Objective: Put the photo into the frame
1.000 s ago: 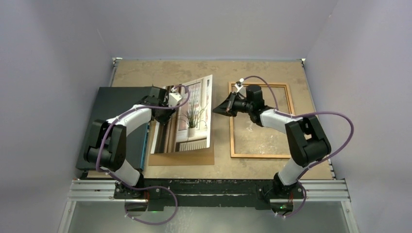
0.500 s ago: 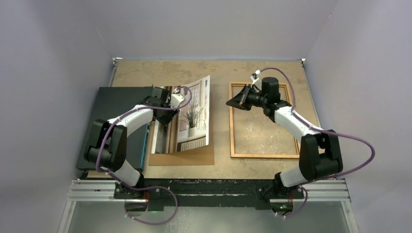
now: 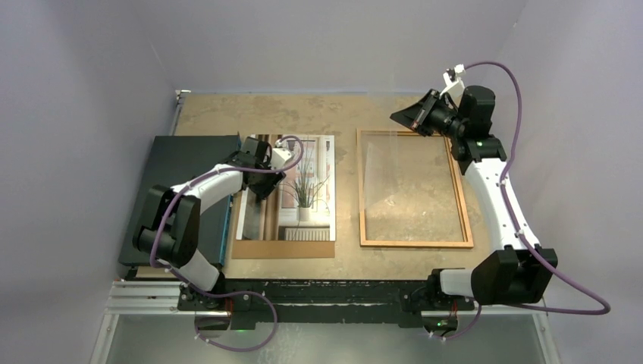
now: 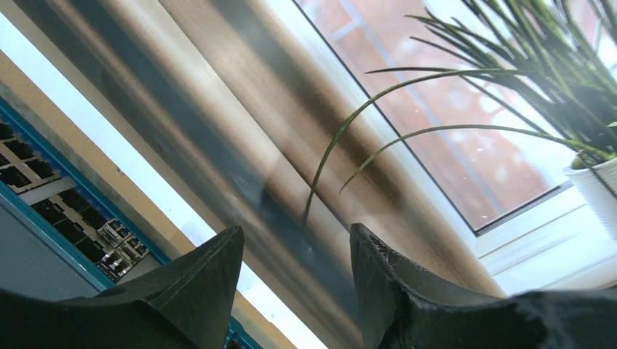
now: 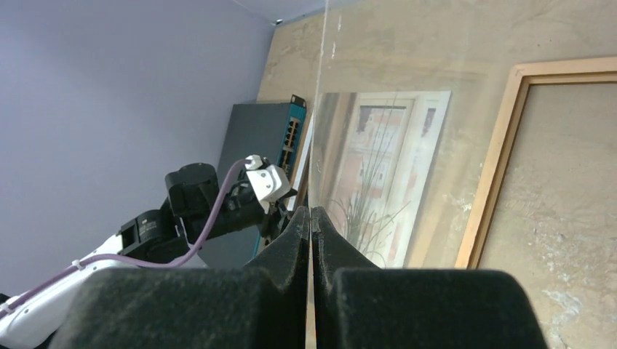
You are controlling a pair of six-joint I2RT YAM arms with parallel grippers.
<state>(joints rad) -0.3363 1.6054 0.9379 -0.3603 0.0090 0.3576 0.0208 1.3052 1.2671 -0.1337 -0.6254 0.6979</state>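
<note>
Our left gripper (image 4: 296, 233), nearer the photo (image 3: 299, 189), hangs over its left part with fingers parted. The photo lies flat on the backing board (image 3: 280, 249), long axis front-to-back, just left of the frame (image 3: 413, 243), where our right gripper (image 5: 311, 214) pinches the clear pane (image 5: 378, 145) tilted up.

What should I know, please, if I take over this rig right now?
Left gripper: open, over the large glossy plant-by-window photo, holding nothing.
Right gripper: shut on the clear pane, holding it raised and tilted above the thin orange-brown wooden frame.
The photo lies flat on the plain brown backing board, left of the frame; the frame lies flat on the table.
Done: pane lifted clear of the frame opening.
Left: pick up the photo and lay it inside the frame.
</note>
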